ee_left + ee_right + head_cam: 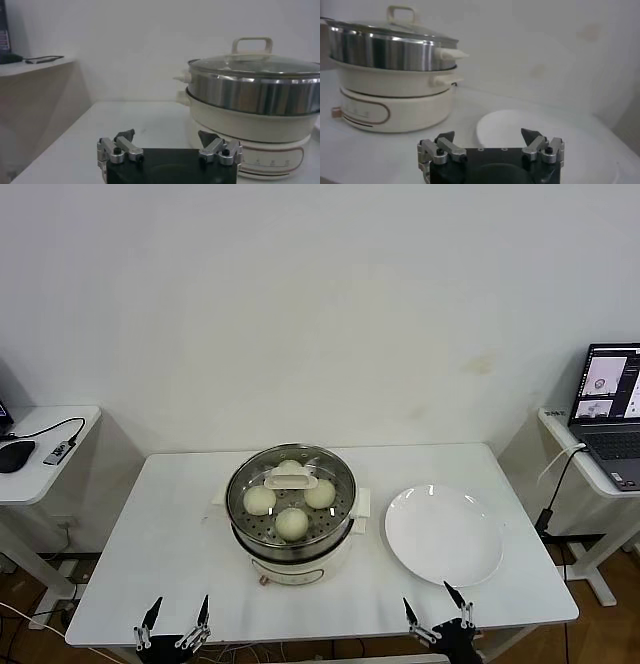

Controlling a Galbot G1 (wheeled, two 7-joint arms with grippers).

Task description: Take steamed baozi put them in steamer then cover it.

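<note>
The white rectangular table (170, 564) carries everything, and both claws hang at its near edge. The left gripper (174, 624) sits low at the near left, its black-tipped fingers spread apart and empty; the right gripper (438, 616) mirrors it at the near right, fingers likewise wide and holding nothing.

Ahead of the left claw and off to its right stands the round, shiny stainless-steel steamer (291, 519) on its cream-white electric base. The round clear glass cover (291, 484) with its white rectangular handle already rests on the pot's rim — closed. Through the glass the smooth cream-white steamed baozi (291, 524) lie on the perforated tray: three show plainly, a fourth sits partly behind the handle.

Just ahead of the right claw lies a flat round white plate (443, 534), bare — it lies just beside the steamer, to the steamer's right, and nothing stands between that claw and it.

Farther out, well left of the left claw, a white side desk (45, 454) holds a black cable. Well right of the right claw, an open laptop (611, 419) sits on another side desk.
</note>
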